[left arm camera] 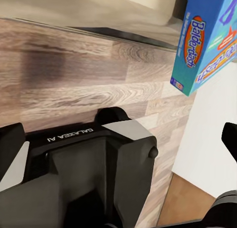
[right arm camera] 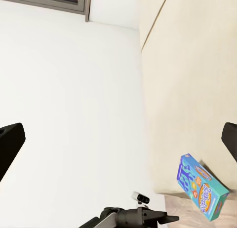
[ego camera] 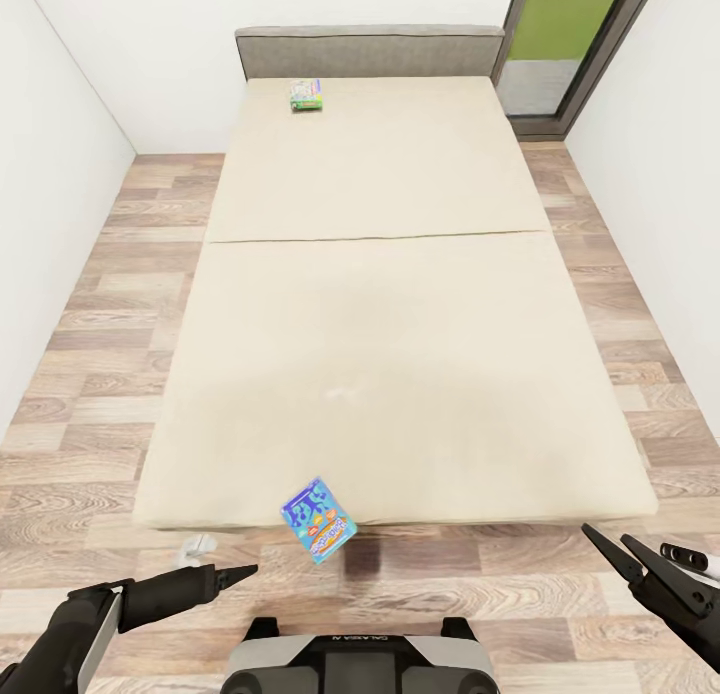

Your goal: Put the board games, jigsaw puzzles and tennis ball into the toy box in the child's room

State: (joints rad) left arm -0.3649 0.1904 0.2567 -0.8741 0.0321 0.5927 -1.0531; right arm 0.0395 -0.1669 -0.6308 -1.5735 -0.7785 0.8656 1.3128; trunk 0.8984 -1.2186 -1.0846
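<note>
1. A blue board game (ego camera: pixel 319 520) sits at the near edge of the bed (ego camera: pixel 400 374), overhanging the wooden floor (ego camera: pixel 90 374); its cover reads "Balderdash" in the left wrist view (left arm camera: pixel 205 40).
2. A second, green board game (ego camera: pixel 306 95) lies flat at the far end of the bed, just before the grey headboard (ego camera: pixel 370 50).
3. The left tool (ego camera: pixel 240 572) hangs low near the blue box, apart from it, its tips spread wide apart.
4. The right tool (ego camera: pixel 615 552) hovers over the floor with its fingers spread, holding nothing.
</note>
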